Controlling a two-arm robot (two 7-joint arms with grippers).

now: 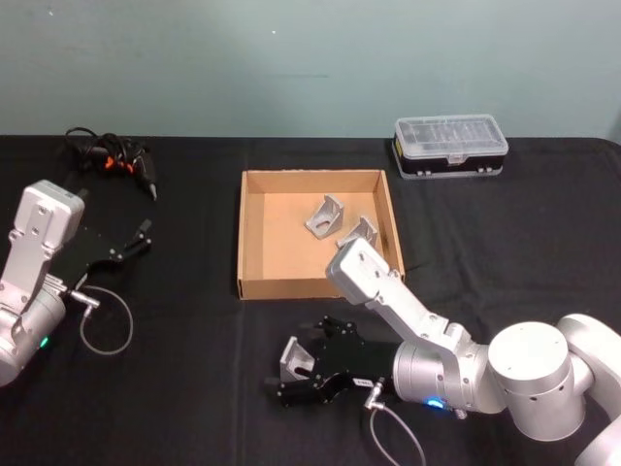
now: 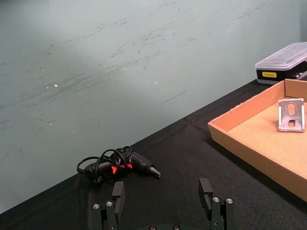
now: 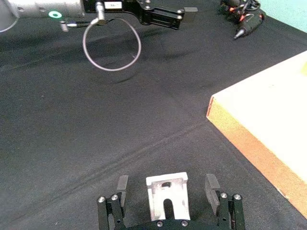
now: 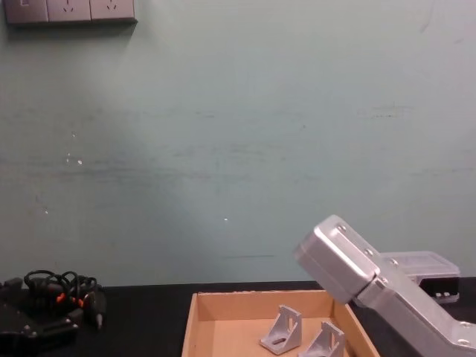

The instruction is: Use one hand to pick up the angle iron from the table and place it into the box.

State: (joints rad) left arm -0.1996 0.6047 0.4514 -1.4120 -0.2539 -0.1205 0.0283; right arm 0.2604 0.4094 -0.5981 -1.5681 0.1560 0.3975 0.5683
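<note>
Right gripper [image 1: 296, 374] sat nearest you, low over the table [image 1: 175, 408] just in front of the box [image 1: 254, 233], its arm reaching in from the right w/ the boxy grey joint over the box's front right corner. Its jaws stood wide, one either side of the angle iron [image 3: 167, 200], not touching it. The iron stood on the cloth between the fingers [image 3: 212, 187], slotted face toward the wrist cam, so you looked lined up for a close, not yet gripping.

Going down in size: the table's black cloth ran edge to edge. The box lay mid-table, open top, low walls, w/ two angle irons already inside [image 1: 327, 216] near its right wall — prob. why the arm approached from the front, keeping the drop path short and clear.

Left gripper [image 2: 163, 206] was parked at the table's left side, well apart from the box, jaws open and empty, out of the way.

Smaller items: plastic case w/ clear lid [image 1: 450, 147] behind the box to the right; black tool w/ orange marks and coiled cord [image 1: 114, 160] at back left. Both idle, well clear.

Judgement: grasp step, iron not yet lifted; next needs a firm close, then lift over the box's front wall.
</note>
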